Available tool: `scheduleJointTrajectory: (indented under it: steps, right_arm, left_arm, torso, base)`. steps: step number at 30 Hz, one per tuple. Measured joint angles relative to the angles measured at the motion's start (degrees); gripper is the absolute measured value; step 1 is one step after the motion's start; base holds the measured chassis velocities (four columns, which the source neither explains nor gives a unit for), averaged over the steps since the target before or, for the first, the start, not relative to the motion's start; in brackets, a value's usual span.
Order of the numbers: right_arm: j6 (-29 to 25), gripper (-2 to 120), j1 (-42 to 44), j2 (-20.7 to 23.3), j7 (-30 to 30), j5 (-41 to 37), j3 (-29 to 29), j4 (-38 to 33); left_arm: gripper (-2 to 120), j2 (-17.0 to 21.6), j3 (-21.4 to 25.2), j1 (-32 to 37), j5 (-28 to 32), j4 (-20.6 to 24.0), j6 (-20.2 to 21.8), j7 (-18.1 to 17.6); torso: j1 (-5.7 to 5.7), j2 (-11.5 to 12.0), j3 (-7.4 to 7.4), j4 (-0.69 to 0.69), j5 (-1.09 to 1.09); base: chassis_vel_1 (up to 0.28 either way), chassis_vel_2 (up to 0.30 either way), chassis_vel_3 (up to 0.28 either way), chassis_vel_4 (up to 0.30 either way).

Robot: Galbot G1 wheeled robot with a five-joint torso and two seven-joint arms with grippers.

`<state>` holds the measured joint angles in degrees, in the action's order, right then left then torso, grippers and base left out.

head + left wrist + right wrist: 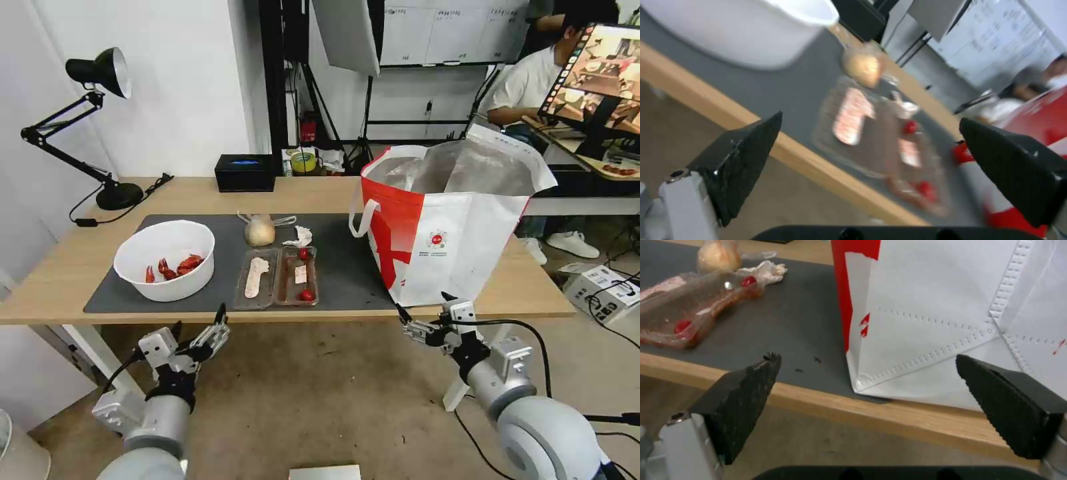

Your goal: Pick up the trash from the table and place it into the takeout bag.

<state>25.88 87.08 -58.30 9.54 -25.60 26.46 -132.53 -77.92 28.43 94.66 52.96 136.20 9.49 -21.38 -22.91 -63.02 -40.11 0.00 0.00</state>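
On the table point(60, 267), a dark grey mat point(347, 267) carries the trash. A white bowl point(165, 259) with red crayfish shells stands at the left. In the middle lie a clear two-part tray point(276, 277), a knotted bag point(260, 230) with a beige lump, and a crumpled tissue point(301, 236). The red-and-white takeout bag point(453, 227) stands open at the right. My left gripper point(199, 320) hangs open just in front of the table's front edge, facing the tray point(876, 146). My right gripper point(423, 305) is open and empty, just in front of the takeout bag's point(951, 323) lower corner.
A black desk lamp point(100, 120) stands at the back left and a small black box point(245, 172) at the back edge. A person sits at a desk behind the takeout bag. A white box point(600, 293) lies on the floor to the right.
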Motion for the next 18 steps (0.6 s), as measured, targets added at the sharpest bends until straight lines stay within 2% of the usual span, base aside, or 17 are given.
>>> scheduleJointTrajectory:
  steps: [2,4,5,6,8,11,18]
  right_arm:
    - [-0.1,100,0.3,-0.2,0.0,0.2,-0.1,0.0]
    - [-0.1,100,0.4,-0.4,0.0,0.3,-0.2,0.0]
    - [-0.1,100,0.4,-0.4,0.0,0.3,-0.2,0.0]
    - [-0.2,100,0.6,-0.7,0.0,0.5,-0.3,0.1]
    - [-0.2,100,0.6,-0.8,0.0,0.6,-0.4,0.1]
    - [-0.3,100,1.0,-1.3,0.0,1.0,-0.7,0.2]
    - [-0.4,100,1.0,-1.5,0.0,1.2,-0.8,0.4]
  left_arm:
    - [100,0.2,-0.9,-1.8,6.5,0.0,-0.9,-2.4]
    - [100,0.3,-1.4,-3.1,10.9,-0.2,-1.3,-3.6]
    - [100,0.3,-1.4,-3.1,10.9,-0.2,-1.3,-3.6]
    - [100,0.4,-2.1,-4.7,15.6,-0.5,-1.7,-5.3]
    - [100,0.5,-2.4,-5.4,17.4,-0.6,-1.8,-5.9]
    - [100,0.4,-4.4,-9.3,24.5,-1.3,-2.4,-10.4]
    - [100,0.1,-6.4,-10.6,26.2,-2.0,-1.8,-11.2]
  torso:
    - [0.00,0.0,0.00,0.00,0.00]
    - [0.00,0.0,0.00,0.00,0.01]
    - [0.00,0.0,0.00,0.00,0.01]
    - [0.00,0.0,0.00,0.00,0.00]
    - [0.00,0.0,0.00,-0.01,0.00]
    - [-0.01,0.0,0.00,-0.01,0.00]
    - [0.00,0.0,0.00,0.00,0.00]
  base:
    - [0.000,0.000,0.000,0.000]
    - [0.000,0.000,0.000,0.000]
    - [0.000,0.000,0.000,0.000]
    - [0.000,0.000,0.000,0.000]
    - [0.000,0.000,0.000,0.000]
    - [0.000,0.000,0.000,0.000]
    - [0.000,0.000,0.000,0.000]
